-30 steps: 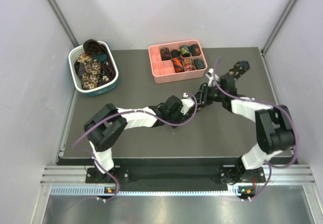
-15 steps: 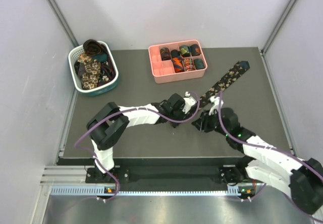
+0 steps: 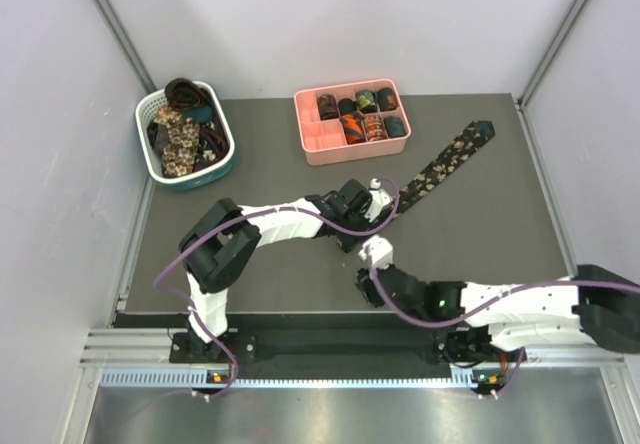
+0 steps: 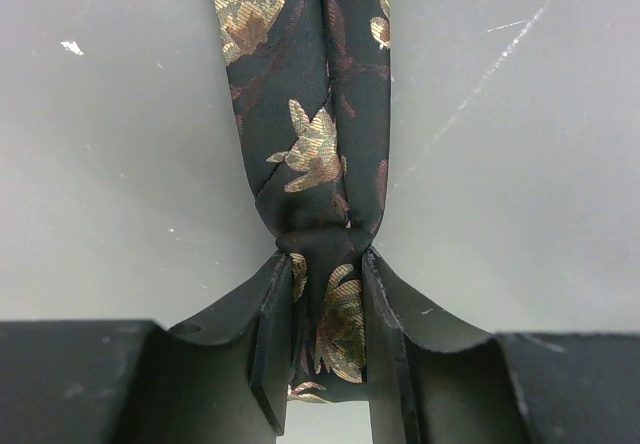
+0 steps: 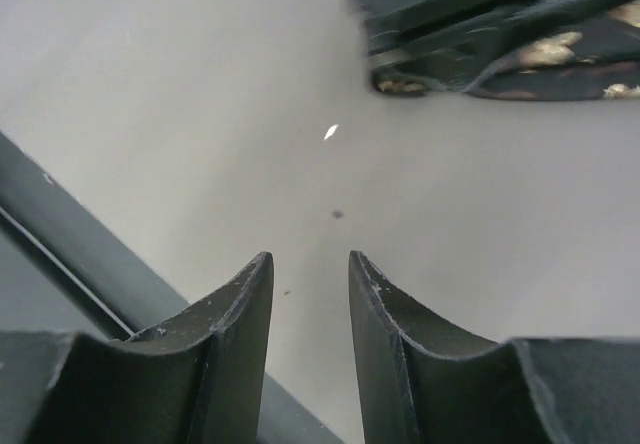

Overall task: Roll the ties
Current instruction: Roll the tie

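A dark tie with beige flowers [image 3: 450,156] lies flat as a long strip, running from the back right towards the table's middle. My left gripper [image 3: 381,208] is shut on its narrow end. In the left wrist view the fabric [image 4: 315,154] bunches up between the left gripper's [image 4: 325,260] fingers. My right gripper [image 3: 368,266] hangs low near the front edge, a short way in front of the left one. It stands open with nothing between its fingers [image 5: 308,260]. The held tie end [image 5: 545,59] shows at the upper right of the right wrist view.
A pink divided tray [image 3: 320,142] at the back holds several rolled ties [image 3: 365,114]. A white-and-teal basket [image 3: 141,124] at the back left holds loose ties [image 3: 180,134]. The right arm lies low along the table's front right edge [image 3: 520,304].
My right arm has swung from the back right, beside the tie, down to the front edge. The tie now lies stretched out. My left gripper has kept its hold and barely moved.
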Available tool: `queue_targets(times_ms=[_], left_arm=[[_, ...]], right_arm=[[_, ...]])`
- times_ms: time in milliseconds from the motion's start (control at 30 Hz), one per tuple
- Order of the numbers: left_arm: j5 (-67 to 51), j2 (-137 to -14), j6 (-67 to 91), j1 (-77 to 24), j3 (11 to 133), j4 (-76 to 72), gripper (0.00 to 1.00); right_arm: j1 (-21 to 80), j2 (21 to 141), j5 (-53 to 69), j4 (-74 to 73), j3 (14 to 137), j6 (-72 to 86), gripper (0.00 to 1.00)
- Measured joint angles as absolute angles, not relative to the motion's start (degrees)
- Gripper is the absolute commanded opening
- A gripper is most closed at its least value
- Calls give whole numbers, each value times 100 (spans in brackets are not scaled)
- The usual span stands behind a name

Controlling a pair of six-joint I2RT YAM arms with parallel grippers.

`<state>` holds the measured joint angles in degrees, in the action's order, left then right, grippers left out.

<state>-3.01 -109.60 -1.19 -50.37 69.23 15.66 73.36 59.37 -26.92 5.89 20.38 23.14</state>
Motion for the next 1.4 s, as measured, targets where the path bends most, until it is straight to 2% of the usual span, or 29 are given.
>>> queue_targets(times_ms=[167,367,567,800,933,1100,1400], left_arm=[[-309,-10980,-121,-5035,6967,1627,29],[-311,-11017,-121,-5035,7035,1706,29],[-314,-11067,-121,-5035,7140,1846,29],[-316,-11142,-73,-5033,7286,2025,30],[-314,-11196,-30,-5030,7400,2154,30],[-314,-11319,16,-5028,7649,2451,30],[-290,-11594,141,-5028,8149,3039,31]], right_arm=[[8263,6888,-3564,655,2558,1938,39],[8523,8475,-4108,305,3927,1452,40],[8493,9966,-4423,-1059,5546,1264,46],[8224,11526,-5072,-3065,7511,1275,49],[8018,12066,-5367,-3883,8158,1197,50],[7706,12278,-5502,-4375,8340,1009,51],[7400,12510,-5673,-4501,8444,596,51]])
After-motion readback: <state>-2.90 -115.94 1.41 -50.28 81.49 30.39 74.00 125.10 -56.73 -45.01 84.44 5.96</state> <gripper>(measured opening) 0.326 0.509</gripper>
